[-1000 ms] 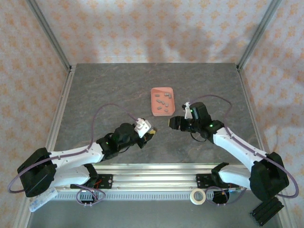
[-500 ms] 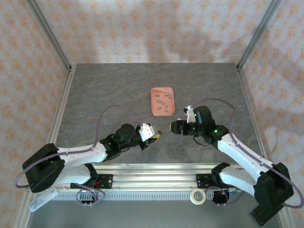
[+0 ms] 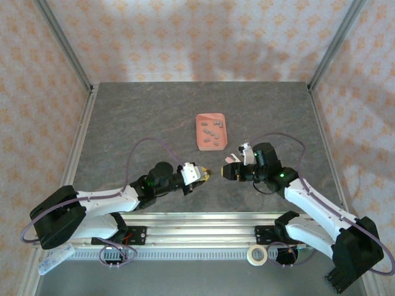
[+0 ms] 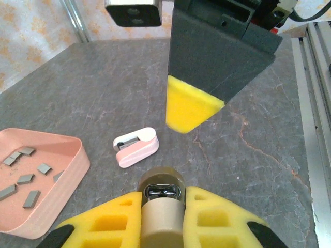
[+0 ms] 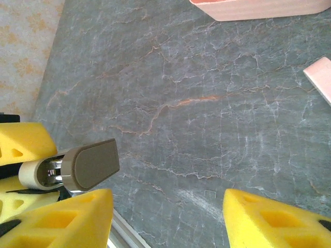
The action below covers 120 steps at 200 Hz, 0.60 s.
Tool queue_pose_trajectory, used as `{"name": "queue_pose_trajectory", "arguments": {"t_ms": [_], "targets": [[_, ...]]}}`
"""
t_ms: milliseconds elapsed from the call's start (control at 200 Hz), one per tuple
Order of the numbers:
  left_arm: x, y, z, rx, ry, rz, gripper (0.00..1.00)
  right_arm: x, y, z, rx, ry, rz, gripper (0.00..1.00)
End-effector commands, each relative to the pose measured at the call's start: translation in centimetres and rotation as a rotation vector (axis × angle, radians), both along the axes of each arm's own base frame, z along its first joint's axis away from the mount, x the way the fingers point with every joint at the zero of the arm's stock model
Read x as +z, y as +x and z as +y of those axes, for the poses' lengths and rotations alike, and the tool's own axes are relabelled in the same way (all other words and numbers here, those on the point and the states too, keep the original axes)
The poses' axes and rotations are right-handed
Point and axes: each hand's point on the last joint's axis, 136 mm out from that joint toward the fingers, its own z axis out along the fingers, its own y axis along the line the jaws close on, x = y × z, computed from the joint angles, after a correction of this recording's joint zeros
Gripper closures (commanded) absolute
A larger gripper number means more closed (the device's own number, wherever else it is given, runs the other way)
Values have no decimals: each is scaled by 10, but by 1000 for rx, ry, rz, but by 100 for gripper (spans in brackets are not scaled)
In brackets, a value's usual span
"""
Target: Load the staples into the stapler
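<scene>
1. From above, note the left gripper (image 3: pixel 200 176) clamped shut on a cream stubby rounded plastic piece (image 3: pixel 206 175), well above the grey stone-patterned table (image 3: pixel 136 117) and close to the middle of its near edge. Note the right gripper (image 3: pixel 227 172) facing it, just beside, fingers apart and holding nothing. Find the tiny pale pink-and-white mini stapler (image 3: pixel 232 158) lying on the table just beyond the right gripper. Look past it to the salmon-pink shallow rectangular tray (image 3: pixel 197 131), which holds the short grey metal staples (image 3: pixel 210 131) near the table's middle. Judge the step as a likely hand-over or re-grip of the cream piece.

2. From the left wrist, see yellow foam pads (image 4: pixel 111 217) pinching the cream piece, bright metal showing in its end. Spot the stapler on the table, near the tray's corner but apart from it. Mind the right gripper's yellow-tipped finger (image 4: pixel 189 106) hanging just beyond the stapler, and avoid sweeping low there and knocking it.

3. From the right wrist, confirm yellow fingers (image 5: pixel 57 217) spread wide with bare table between them. Find the cream piece off toward one finger, not centred in the gap. Centre it first, then close squarely across its sides. Expect free table ahead. Treat the tray wall, the stapler's corner and the metal rail along the near edge as the limits.
</scene>
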Motion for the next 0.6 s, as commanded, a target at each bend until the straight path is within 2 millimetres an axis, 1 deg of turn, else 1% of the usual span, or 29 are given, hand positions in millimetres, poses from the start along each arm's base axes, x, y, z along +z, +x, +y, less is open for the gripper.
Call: {"name": "queue_pose_trajectory", "arguments": {"t_ms": [0, 155, 315, 435, 596], "targets": [[13, 1, -3, -24, -49, -73, 89, 4, -6, 5, 39, 30, -23, 42], [13, -1, -4, -35, -59, -80, 89, -1, -12, 9, 42, 52, -8, 42], [11, -3, -4, -48, -59, -89, 88, -2, -17, 17, 69, 64, -11, 42], [12, -5, -6, -61, -62, -91, 89, -7, -21, 24, 102, 74, 15, 42], [10, -5, -5, -62, -56, -92, 89, 1, -23, 32, 134, 117, 16, 42]]}}
